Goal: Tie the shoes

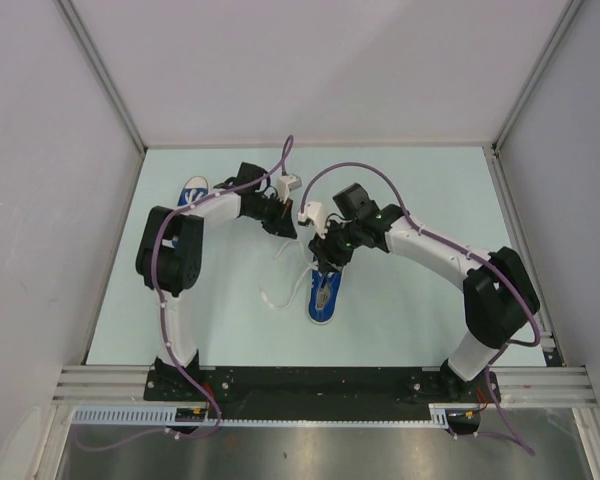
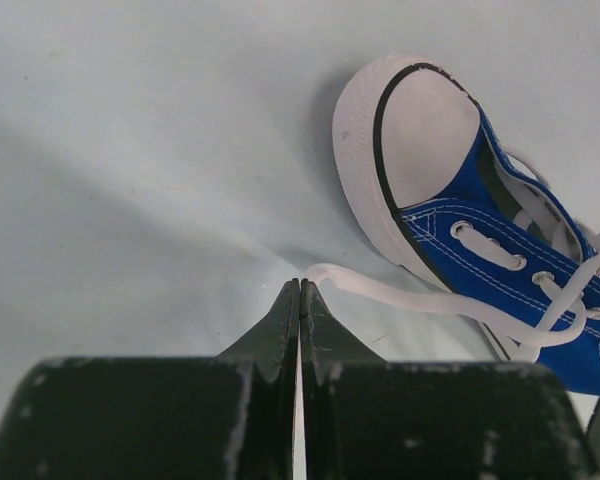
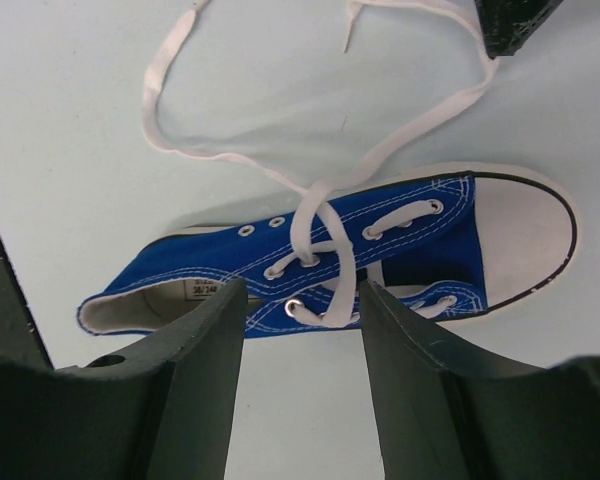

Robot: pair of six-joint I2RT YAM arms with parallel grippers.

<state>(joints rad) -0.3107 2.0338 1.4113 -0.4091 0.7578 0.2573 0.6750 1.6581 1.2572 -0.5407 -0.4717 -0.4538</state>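
One blue sneaker [image 1: 323, 297] lies in the middle of the table, its white toe cap away from the arms' bases. It also shows in the left wrist view [image 2: 450, 190] and in the right wrist view [image 3: 400, 240]. The second sneaker [image 1: 193, 191] lies at the far left, partly hidden by my left arm. My left gripper [image 1: 287, 231] is shut on one white lace [image 2: 400, 298], pinched at the tips [image 2: 300, 287]. This lace [image 3: 430, 115] runs from the eyelets to it. My right gripper [image 3: 300, 300] is open and empty just above the eyelets. The other end of the lace [image 3: 160, 100] lies in a loose loop on the table.
The pale table [image 1: 430, 200] is bounded by white walls at the back and sides. A metal rail [image 1: 320, 380] runs along the near edge by the arm bases. Purple cables [image 1: 365, 172] arch over both arms.
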